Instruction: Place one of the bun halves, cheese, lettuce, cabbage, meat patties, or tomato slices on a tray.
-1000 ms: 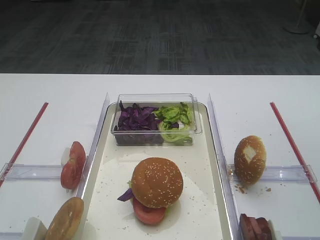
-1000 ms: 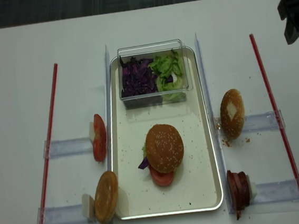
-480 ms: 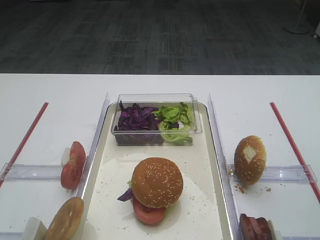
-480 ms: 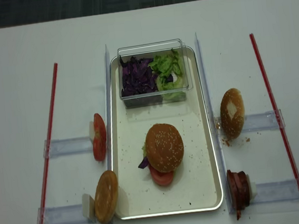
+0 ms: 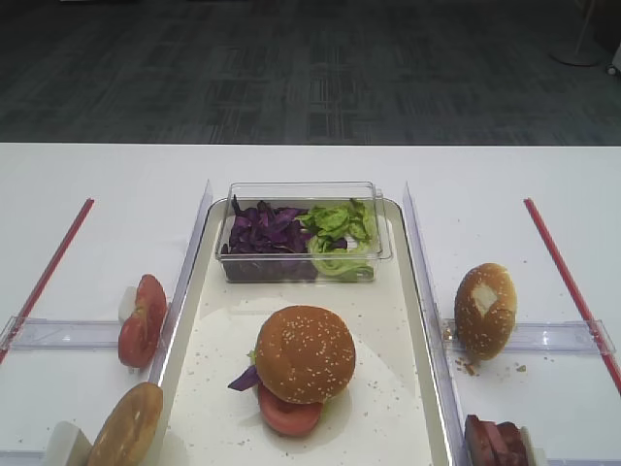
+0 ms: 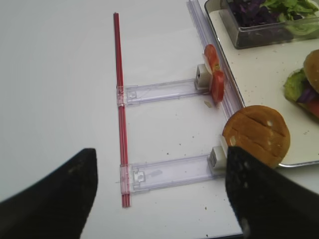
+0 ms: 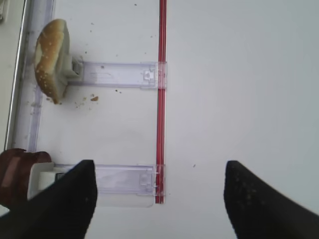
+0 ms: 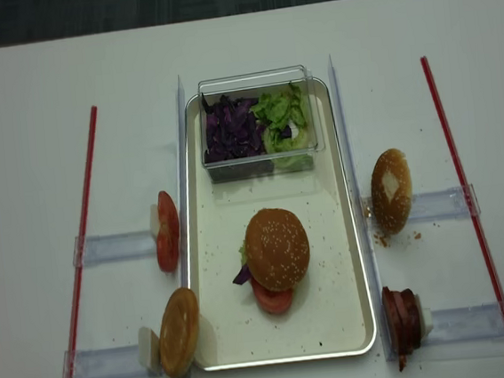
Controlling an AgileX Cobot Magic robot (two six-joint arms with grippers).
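Note:
A seeded bun half tops a stack on the cream tray, with a tomato slice and a purple shred showing beneath. More tomato slices stand left of the tray. Meat patties stand to its right. Cabbage and lettuce fill the clear box. No cheese is in view. My right gripper hangs open and empty over the right red strip. My left gripper is open and empty over the left holders.
A sesame bun half with a white patch leans on the right holder. A smooth tan bun stands at the front left. Red strips and clear plastic rails flank the tray.
The right arm has slid down the right edge of the overhead view and out of sight. The food has not moved.

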